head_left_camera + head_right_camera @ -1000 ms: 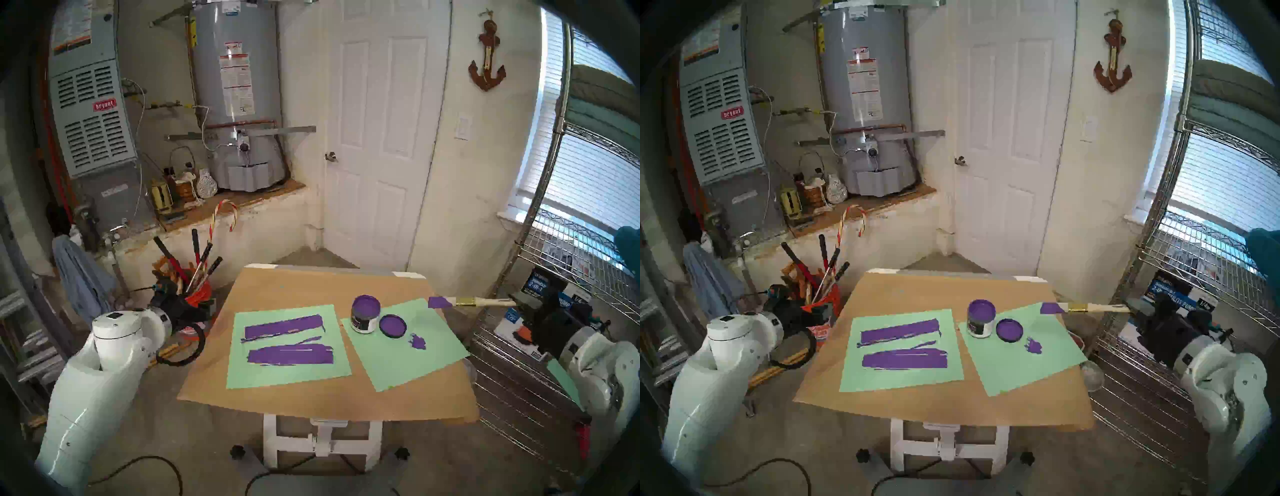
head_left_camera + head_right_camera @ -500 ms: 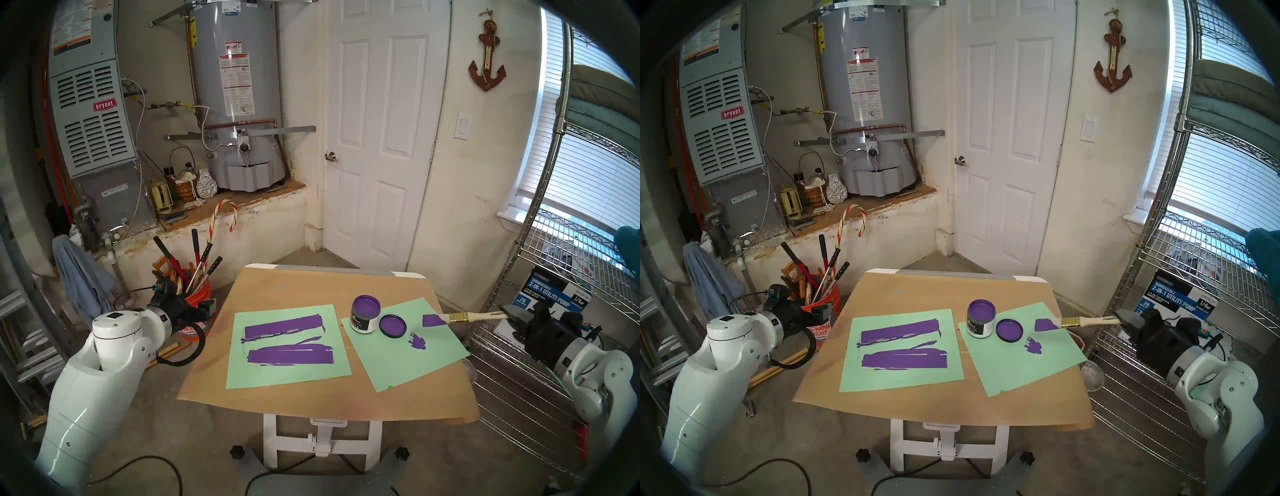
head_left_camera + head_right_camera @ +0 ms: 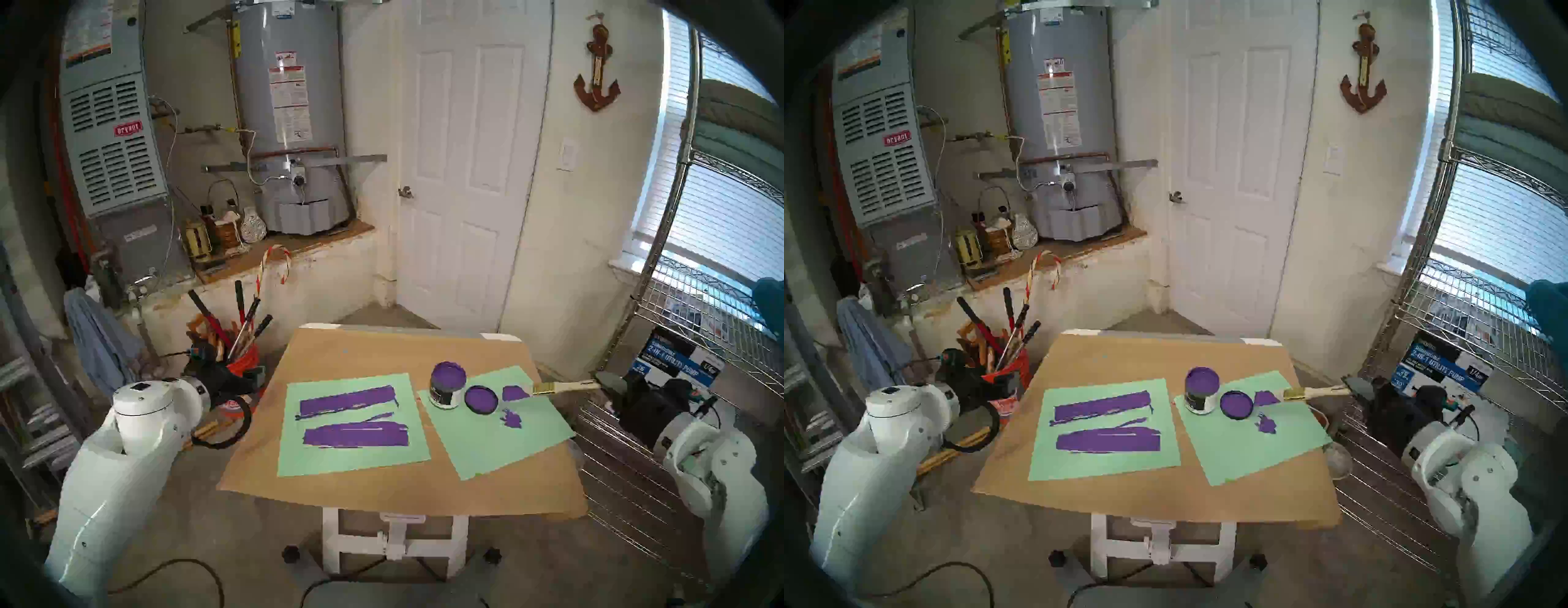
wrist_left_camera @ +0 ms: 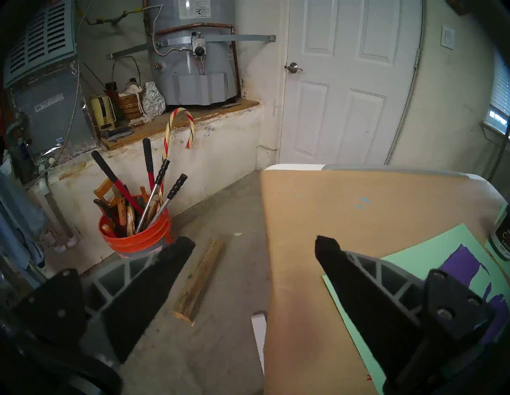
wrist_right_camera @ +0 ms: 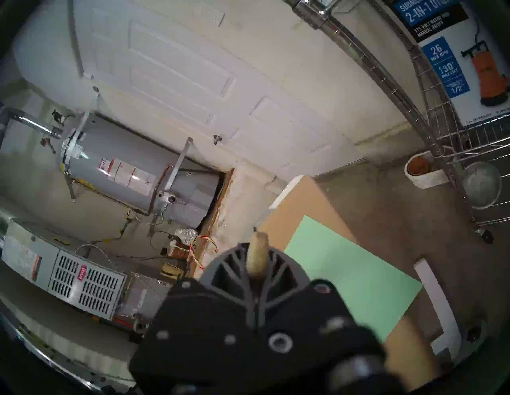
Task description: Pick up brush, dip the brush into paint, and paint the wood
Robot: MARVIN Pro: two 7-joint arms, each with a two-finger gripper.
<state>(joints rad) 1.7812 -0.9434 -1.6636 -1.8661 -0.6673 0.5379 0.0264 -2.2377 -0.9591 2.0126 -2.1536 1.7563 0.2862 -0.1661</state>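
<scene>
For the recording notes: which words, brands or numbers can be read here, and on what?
"2-IN-1", "26", "30'", "1/2": utility pump box on the wire shelf.
"SAM…": cut-off label of the paint jar.
Furnace badge: red, blurred.
Water heater labels: too small.
Brush lettering: unreadable.

Right wrist view: the brush (image 5: 257,255) shows only a stub of pale handle poking out between the closed fingers (image 5: 278,264); ferrule and bristles lie beyond them, out of sight, and the near housing is blurred. Left wrist view: the paint jar (image 4: 502,237) is cut by the frame edge, right of the right-hand finger, its label only partly readable. Head views: both soft; the jar label lettering is too smeared to read.
</scene>
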